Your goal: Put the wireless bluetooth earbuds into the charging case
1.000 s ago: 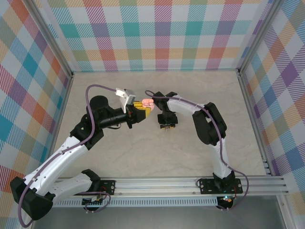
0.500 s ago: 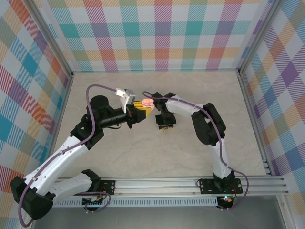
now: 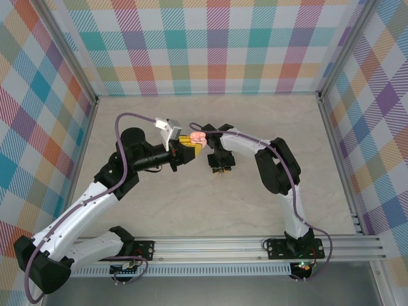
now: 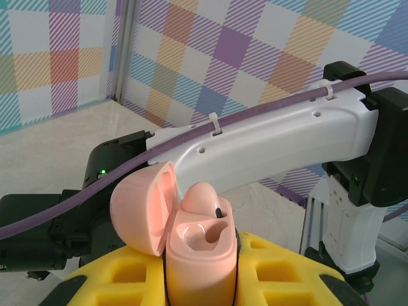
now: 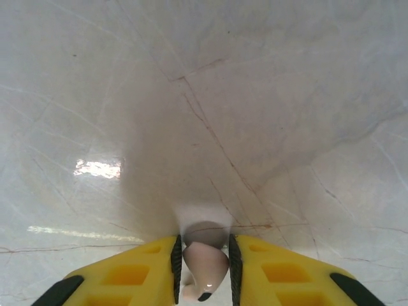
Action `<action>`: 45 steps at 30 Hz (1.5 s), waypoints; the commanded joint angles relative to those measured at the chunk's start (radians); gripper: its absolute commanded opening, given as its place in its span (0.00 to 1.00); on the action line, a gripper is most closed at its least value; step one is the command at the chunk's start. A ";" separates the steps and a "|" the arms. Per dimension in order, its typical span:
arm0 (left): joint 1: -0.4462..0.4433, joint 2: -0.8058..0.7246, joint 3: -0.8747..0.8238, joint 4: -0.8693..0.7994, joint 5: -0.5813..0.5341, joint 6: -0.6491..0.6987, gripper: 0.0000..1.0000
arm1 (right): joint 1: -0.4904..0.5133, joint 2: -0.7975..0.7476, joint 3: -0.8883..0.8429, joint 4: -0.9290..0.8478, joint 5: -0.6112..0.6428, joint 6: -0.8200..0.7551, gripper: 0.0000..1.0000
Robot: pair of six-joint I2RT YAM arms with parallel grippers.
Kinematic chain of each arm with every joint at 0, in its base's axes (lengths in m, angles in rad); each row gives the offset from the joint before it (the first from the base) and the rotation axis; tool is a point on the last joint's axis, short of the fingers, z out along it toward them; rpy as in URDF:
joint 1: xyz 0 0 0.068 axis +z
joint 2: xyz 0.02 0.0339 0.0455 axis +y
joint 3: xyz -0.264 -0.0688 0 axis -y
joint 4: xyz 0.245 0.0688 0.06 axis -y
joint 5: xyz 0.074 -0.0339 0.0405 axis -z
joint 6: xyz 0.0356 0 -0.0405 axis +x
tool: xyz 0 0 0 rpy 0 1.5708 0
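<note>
My left gripper (image 3: 191,148) is shut on the pale pink charging case (image 4: 197,255), held upright above the table between its yellow fingers (image 4: 108,280). The case's lid (image 4: 143,207) hangs open to the left. One pale pink earbud (image 4: 203,199) sits in the far slot, and the near slot (image 4: 207,237) is empty. Just to the right, my right gripper (image 3: 220,169) points down at the table. A second pale pink earbud (image 5: 205,264) fills the gap between its black pads (image 5: 176,268), just over the marble surface. Purple earbuds are out of view.
The beige marble table (image 3: 191,204) is ringed by plaid walls (image 3: 210,44). The right forearm (image 4: 274,134) and its purple cable pass close behind the open case. An aluminium rail (image 3: 255,245) runs along the near edge.
The right gripper has shifted slightly left toward the case and its jaws have narrowed onto the earbud. The left arm and case have stayed put.
</note>
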 commanded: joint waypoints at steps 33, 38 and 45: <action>0.029 0.168 0.008 -0.102 -0.220 -0.136 0.11 | -0.164 -0.266 -0.374 0.358 -0.246 0.020 0.17; 0.058 0.250 -0.005 -0.102 -0.172 -0.168 0.10 | -0.206 -0.315 -0.440 0.417 -0.304 0.025 0.16; 0.066 0.325 -0.050 -0.059 -0.145 -0.146 0.10 | -0.240 -0.405 -0.504 0.445 -0.339 0.014 0.16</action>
